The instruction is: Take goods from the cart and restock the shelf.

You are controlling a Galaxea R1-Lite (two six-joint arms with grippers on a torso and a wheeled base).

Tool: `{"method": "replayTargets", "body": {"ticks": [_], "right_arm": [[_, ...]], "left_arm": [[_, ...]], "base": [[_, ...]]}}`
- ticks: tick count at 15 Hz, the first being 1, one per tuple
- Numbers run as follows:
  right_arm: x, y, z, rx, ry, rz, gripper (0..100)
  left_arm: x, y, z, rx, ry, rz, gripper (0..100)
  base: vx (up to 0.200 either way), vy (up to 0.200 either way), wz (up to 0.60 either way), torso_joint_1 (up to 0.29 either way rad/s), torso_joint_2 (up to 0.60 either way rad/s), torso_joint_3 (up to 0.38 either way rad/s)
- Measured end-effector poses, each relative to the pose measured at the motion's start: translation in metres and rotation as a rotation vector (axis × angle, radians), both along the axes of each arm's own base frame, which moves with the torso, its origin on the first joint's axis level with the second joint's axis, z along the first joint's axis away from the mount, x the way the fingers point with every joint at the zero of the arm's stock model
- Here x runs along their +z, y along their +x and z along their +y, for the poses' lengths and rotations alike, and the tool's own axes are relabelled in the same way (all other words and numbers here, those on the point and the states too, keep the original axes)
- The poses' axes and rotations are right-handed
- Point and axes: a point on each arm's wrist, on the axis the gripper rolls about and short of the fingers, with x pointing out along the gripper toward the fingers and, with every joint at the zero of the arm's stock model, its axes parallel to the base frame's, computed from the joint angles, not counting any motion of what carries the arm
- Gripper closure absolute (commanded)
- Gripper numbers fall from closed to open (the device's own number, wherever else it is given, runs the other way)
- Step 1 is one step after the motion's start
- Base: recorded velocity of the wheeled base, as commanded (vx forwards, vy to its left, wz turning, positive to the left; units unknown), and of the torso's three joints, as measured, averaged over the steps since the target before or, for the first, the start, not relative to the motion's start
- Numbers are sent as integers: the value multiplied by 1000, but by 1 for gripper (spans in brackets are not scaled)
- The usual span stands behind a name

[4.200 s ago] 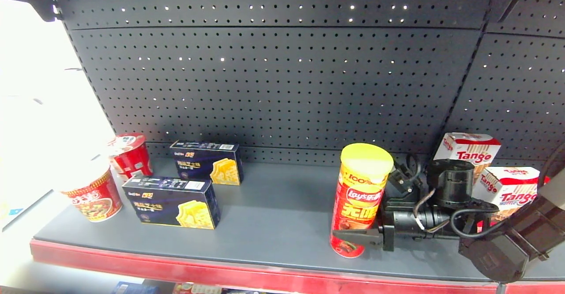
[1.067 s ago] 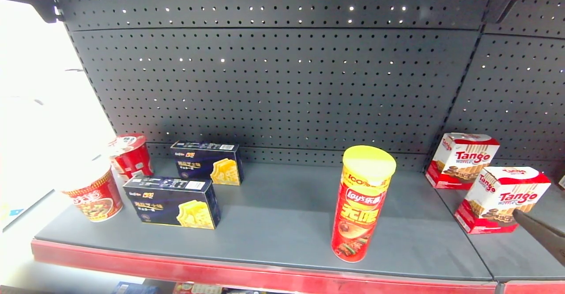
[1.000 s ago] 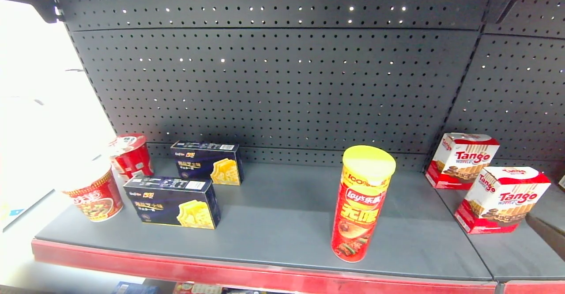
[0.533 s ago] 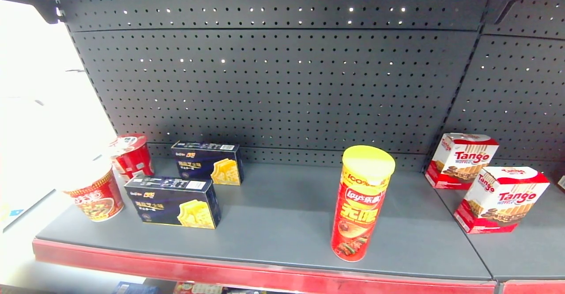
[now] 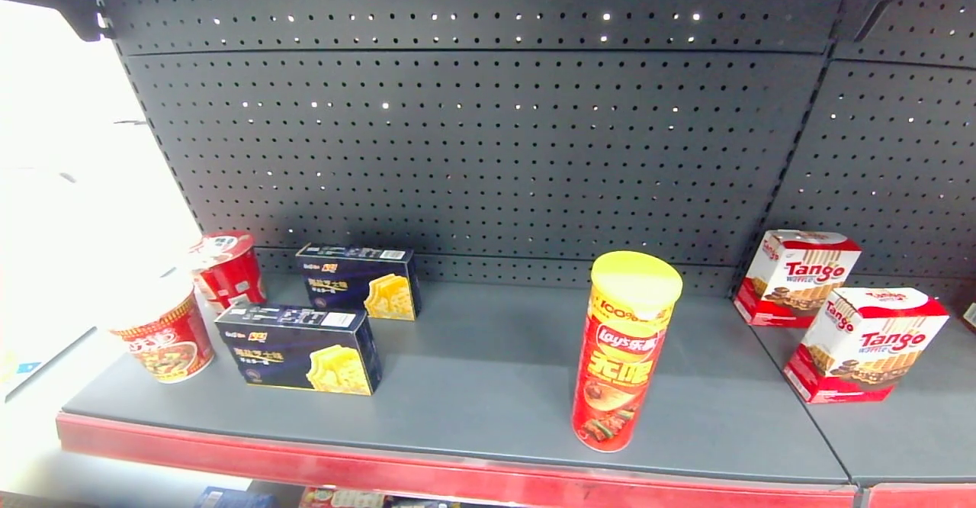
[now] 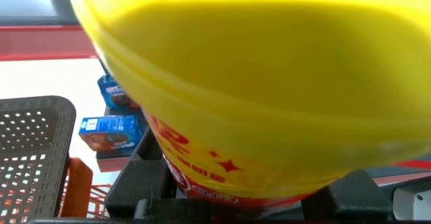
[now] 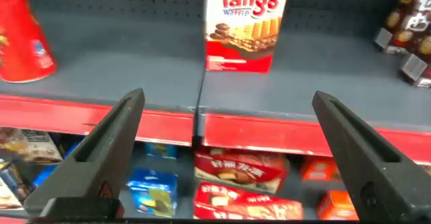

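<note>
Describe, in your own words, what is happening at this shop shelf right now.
A robot is restocking the shelf. One chips can already stands upright near the shelf's front edge, between the dark blue boxes and the wafer boxes. The left tool grips a second can with a yellow lid; a dark mesh basket lies beyond it. The right tool is open and empty, in front of the shelf's red edge.

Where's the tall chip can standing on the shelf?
In the head view, the chip can stands upright on the shelf, right of middle near the front edge, between a dark blue box to its left and a wafer box to its right.
</note>
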Motion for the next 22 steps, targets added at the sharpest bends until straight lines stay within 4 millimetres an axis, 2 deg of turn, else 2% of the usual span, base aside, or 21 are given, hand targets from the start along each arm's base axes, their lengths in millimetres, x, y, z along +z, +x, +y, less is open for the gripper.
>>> {"method": "replayTargets", "body": {"ticks": [1, 4, 6, 10, 13, 15, 18, 20, 22], "right_arm": [[-6, 0, 0, 12, 16, 51, 0], [-7, 0, 0, 15, 48, 51, 0], [-7, 0, 0, 15, 48, 50, 0], [-7, 0, 0, 16, 48, 50, 0], [-7, 0, 0, 15, 48, 50, 0], [-7, 0, 0, 15, 48, 50, 0], [-7, 0, 0, 15, 48, 50, 0], [-7, 0, 0, 15, 48, 50, 0], [-7, 0, 0, 16, 48, 50, 0]], "left_arm": [[2, 2, -1, -19, -9, -40, 100], [-2, 3, -1, -35, -4, -36, 100], [-3, 4, -1, -54, 70, -57, 100], [37, -2, -4, -222, 125, -200, 100], [72, 6, -7, -316, 123, -212, 100], [100, 23, -11, -340, 120, -203, 100], [138, 62, -20, -393, 111, -171, 100], [160, 97, -33, -480, 87, -170, 100], [177, 138, -58, -568, 34, -182, 100]], "base": [[0, 0, 0, 0, 0, 0], [0, 0, 0, 0, 0, 0], [0, 0, 0, 0, 0, 0], [0, 0, 0, 0, 0, 0], [0, 0, 0, 0, 0, 0], [0, 0, 0, 0, 0, 0], [0, 0, 0, 0, 0, 0], [0, 0, 0, 0, 0, 0], [0, 0, 0, 0, 0, 0]]}}
